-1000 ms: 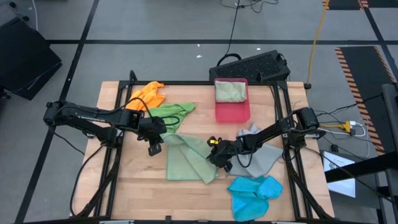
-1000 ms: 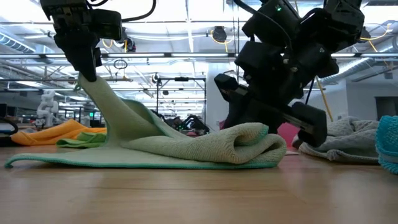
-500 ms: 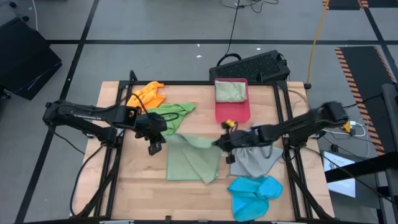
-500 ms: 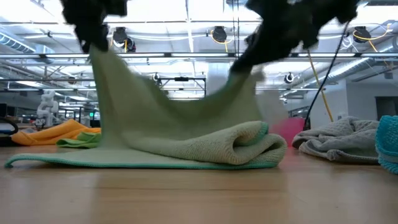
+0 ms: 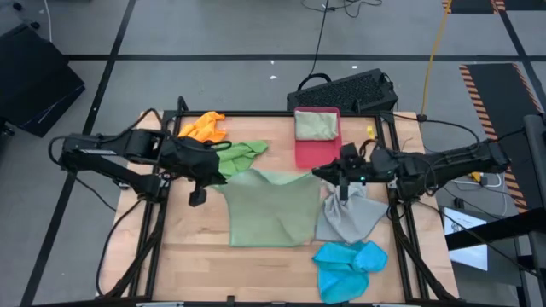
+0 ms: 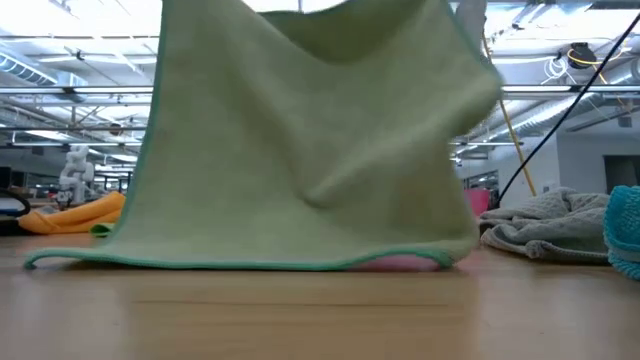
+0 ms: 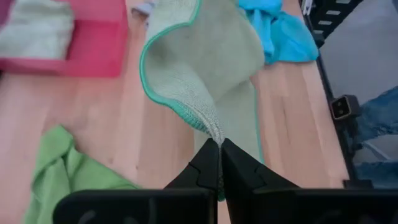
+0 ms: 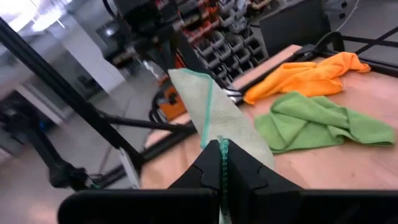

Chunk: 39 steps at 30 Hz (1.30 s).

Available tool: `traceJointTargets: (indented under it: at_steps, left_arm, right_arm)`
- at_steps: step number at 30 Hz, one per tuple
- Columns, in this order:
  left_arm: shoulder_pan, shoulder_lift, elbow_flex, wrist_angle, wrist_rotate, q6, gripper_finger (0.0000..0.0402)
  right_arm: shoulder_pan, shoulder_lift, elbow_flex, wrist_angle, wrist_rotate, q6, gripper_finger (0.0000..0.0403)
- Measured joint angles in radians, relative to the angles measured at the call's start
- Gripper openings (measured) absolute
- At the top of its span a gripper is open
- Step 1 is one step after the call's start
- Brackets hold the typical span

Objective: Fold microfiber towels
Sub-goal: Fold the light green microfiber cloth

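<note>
A pale sage green towel (image 5: 269, 209) hangs spread between my two grippers above the middle of the table. My left gripper (image 5: 220, 175) is shut on its upper left corner and my right gripper (image 5: 319, 175) is shut on its upper right corner. In the low view the towel (image 6: 300, 150) fills most of the picture, and its lower hem (image 6: 240, 263) lies on the wood. Both grippers are above the top of that view. My left gripper pinches the towel's corner (image 7: 211, 132) at its teal hem between its two fingers, slanting down from the table's left. The cloth hangs away below the fingers. My right gripper pinches the opposite upper corner (image 8: 217, 134) along the teal hem, level, from the table's right. The upper edge sags a little between the two holds.
An orange towel (image 5: 203, 126) and a bright green towel (image 5: 243, 153) lie at the far left. A grey towel (image 5: 350, 217) and a bright blue one (image 5: 348, 266) lie at the right. A pink-red tray (image 5: 320, 152) at the back holds a folded sage towel (image 5: 316, 124).
Both grippers have risen. My right gripper has also gone toward the table's far right and rolled its wrist. The sage towel, which lay folded over in a roll, has been drawn up and spread into a hanging sheet; its near hem has stayed on the table.
</note>
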Motion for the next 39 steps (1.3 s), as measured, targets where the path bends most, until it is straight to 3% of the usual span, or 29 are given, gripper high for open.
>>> traceJointTargets:
  at_steps: [9,14,20,24,27,32,39]
  left_arm:
    - [-0.015,0.030,-0.083,0.015,-0.166,0.032,0.0010]
    - [-0.029,0.061,-0.220,0.095,-0.164,-0.044,0.0019]
    - [-0.098,0.077,-0.398,0.271,-0.150,-0.103,0.0115]
    - [-0.127,0.074,-0.481,0.360,-0.035,-0.200,0.0188]
    - [-0.127,0.057,-0.515,0.347,0.029,-0.211,0.0213]
    - [-0.088,0.055,-0.589,0.419,0.037,-0.193,0.0208]
    - [-0.134,0.095,-0.768,0.719,-0.056,-0.129,0.0179]
  right_arm:
    - [0.001,0.047,0.000,-0.033,0.000,0.008,0.0000]
    - [0.003,0.146,0.000,-0.043,-0.069,0.008,0.0000]
    - [0.004,0.245,-0.003,-0.056,-0.145,0.041,0.0000]
    - [0.005,0.299,-0.012,-0.061,-0.231,0.072,0.0000]
    - [0.015,0.333,-0.012,-0.080,-0.307,0.088,0.0000]
    - [0.023,0.371,-0.013,-0.069,-0.341,0.105,0.0000]
    - [0.022,0.369,-0.013,-0.069,-0.339,0.130,0.0000]
